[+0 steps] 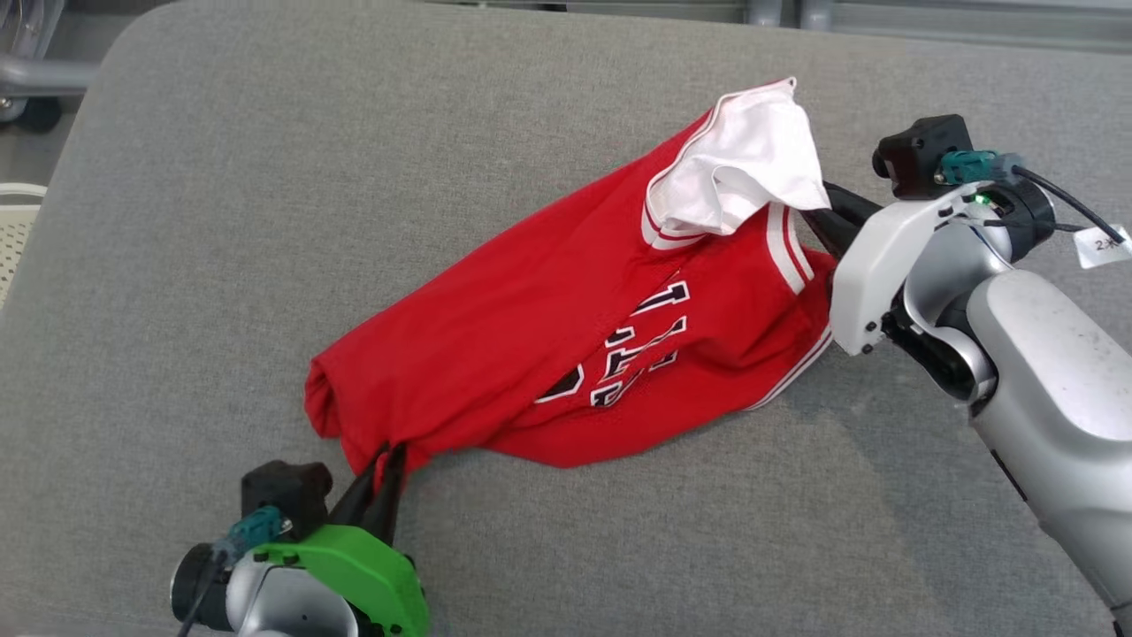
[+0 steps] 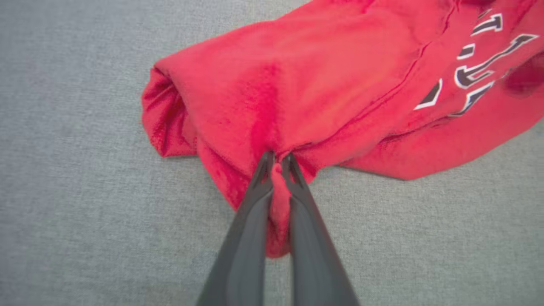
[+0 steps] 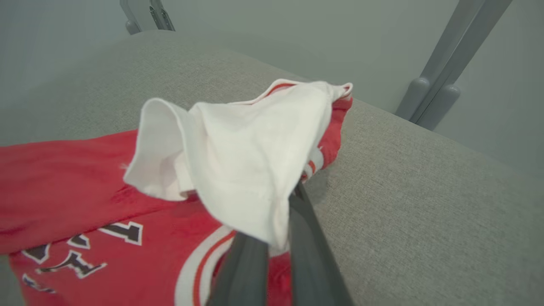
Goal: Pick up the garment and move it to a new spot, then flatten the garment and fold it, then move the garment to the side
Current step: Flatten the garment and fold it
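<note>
Both clenched: left pincer [image 2: 278, 160] grips the garment [image 1: 531, 327] at its red hem, right pincer [image 1: 822, 217] its white sleeve.

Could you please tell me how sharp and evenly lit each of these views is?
Head view: crisp, soft even light, faint shadow beside the red jersey. Left wrist view: jersey slightly soft, left gripper blurred close up. Right wrist view: hazy, washed-out background.

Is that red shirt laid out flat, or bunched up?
Bunched up. The red shirt lies crumpled on the grey table top, its lettering creased and folded over, with a white sleeve at one end.
</note>
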Controlling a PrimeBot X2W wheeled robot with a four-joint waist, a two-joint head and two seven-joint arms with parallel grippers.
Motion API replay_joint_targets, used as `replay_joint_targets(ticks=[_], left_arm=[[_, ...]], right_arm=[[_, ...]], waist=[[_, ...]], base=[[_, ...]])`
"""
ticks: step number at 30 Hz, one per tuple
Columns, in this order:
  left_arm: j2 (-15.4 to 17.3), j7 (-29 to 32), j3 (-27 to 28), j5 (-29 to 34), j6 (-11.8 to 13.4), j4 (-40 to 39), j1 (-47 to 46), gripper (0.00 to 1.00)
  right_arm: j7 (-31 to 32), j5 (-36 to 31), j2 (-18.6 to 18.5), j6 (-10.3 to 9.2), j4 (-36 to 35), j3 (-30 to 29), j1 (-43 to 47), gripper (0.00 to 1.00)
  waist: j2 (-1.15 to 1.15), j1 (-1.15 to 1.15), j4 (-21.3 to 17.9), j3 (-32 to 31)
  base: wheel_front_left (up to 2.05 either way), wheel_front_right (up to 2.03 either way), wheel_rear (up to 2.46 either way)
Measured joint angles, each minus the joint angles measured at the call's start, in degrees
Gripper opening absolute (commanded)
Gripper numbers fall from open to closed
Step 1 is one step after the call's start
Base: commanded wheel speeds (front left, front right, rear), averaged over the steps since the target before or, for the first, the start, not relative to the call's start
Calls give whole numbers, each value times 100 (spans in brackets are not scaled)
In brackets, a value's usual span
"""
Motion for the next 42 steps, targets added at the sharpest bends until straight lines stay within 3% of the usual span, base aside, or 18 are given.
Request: replay_joint_targets(ticks=[11, 17, 22, 28, 34, 35, 36, 37, 38, 42], left_arm=[[601, 110, 572, 5, 513, -1457, 276, 0], [955, 186, 975, -18, 829, -2172, 491, 0], [1112, 349, 972, -89, 951, -2595, 831, 0], [949, 379, 547, -103, 859, -2334, 1099, 0], [744, 352, 350, -130, 723, -2076, 1053, 0], [744, 352, 354, -127, 712, -2056, 1024, 0], [743, 350, 359, -127, 702, -2041, 994, 0], [744, 349, 364, -127, 698, -2029, 983, 0], [744, 341, 366, -127, 691, -2020, 980, 0], [727, 287, 405, -132, 679, -2022, 975, 0]], right_arm=[[107, 309, -211, 0, -1310, -609, 1171, 0], [-44, 392, -79, -1, -2194, -1469, 2517, 0], [23, 385, 185, -2, -2831, -1783, 3939, 0], [-198, 162, 600, -2, -2468, -1583, 4352, 0], [-383, -3, 641, -2, -1871, -1317, 4263, 0], [-383, -60, 622, -2, -1811, -1298, 4238, 30], [-385, -121, 581, -1, -1774, -1266, 4214, 50], [-391, -171, 560, -1, -1746, -1266, 4206, 93], [-393, -191, 550, -1, -1733, -1263, 4207, 100], [-332, -235, 531, -2, -1794, -1273, 4269, 100]], waist=[[0, -1, -308, -467], [0, 0, -648, -659], [0, -1, -974, -709], [0, -1, -1356, -516], [0, 0, -1608, -257], [0, -1, -1635, -223], [0, 0, -1659, -196], [0, -1, -1679, -172], [0, -1, -1693, -154], [0, -1, -1680, -147]], base=[[0, 0, 0], [0, 0, 0], [0, 0, 0], [0, 0, 0], [0, 0, 0], [0, 0, 0], [0, 0, 0], [0, 0, 0], [0, 0, 0], [0, 0, 0]])
